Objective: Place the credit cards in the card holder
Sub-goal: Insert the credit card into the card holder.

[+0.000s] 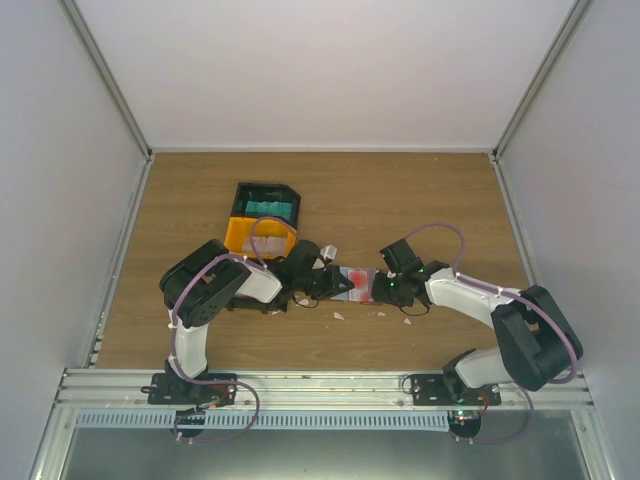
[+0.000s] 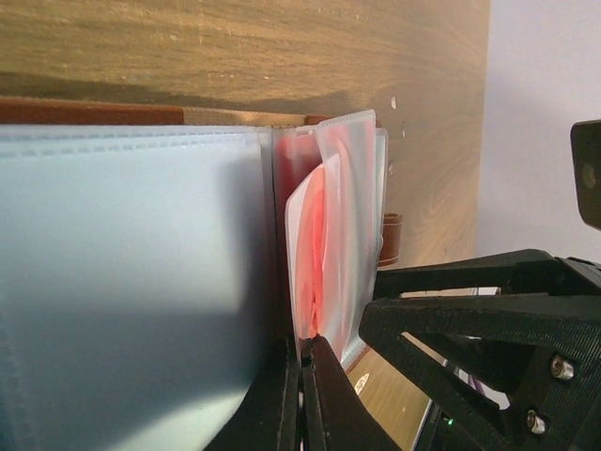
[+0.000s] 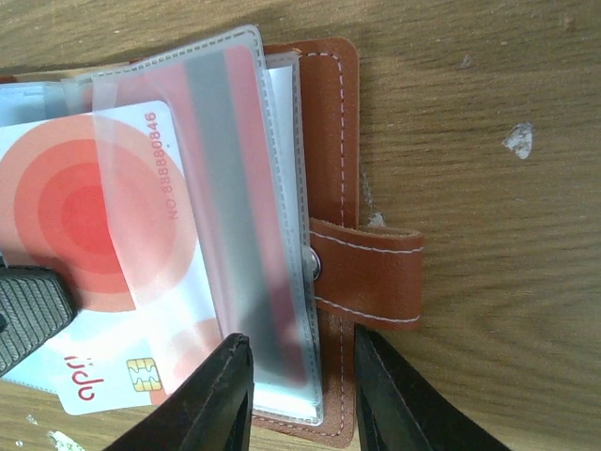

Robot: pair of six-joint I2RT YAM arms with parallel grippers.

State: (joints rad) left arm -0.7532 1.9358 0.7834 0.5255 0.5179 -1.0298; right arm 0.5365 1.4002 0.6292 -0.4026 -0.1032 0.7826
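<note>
The wooden surface [image 1: 420, 200] carries a black bin [image 1: 262, 190] and a yellow bin [image 1: 250, 238] standing touching, left of centre and behind the arms. A stack of teal cards [image 1: 268, 208] lies in the black bin.

In front of the bins, the two hands meet over the brown card holder [image 3: 329, 113], which lies open and flat in the middle of the surface. The left hand [image 2: 302, 352] is fully closed, pinching the edge of a red-and-white card [image 3: 94, 225]. That card sits partly inside one of the holder's clear sleeves [image 3: 235, 141].

The right hand [image 3: 299, 362] is partly open. One of its fingers is over the sleeve and the other just past the edge of the leather cover, and nothing is clamped between them. The holder's strap [image 3: 376, 277] sticks out just beside that second finger.
</note>
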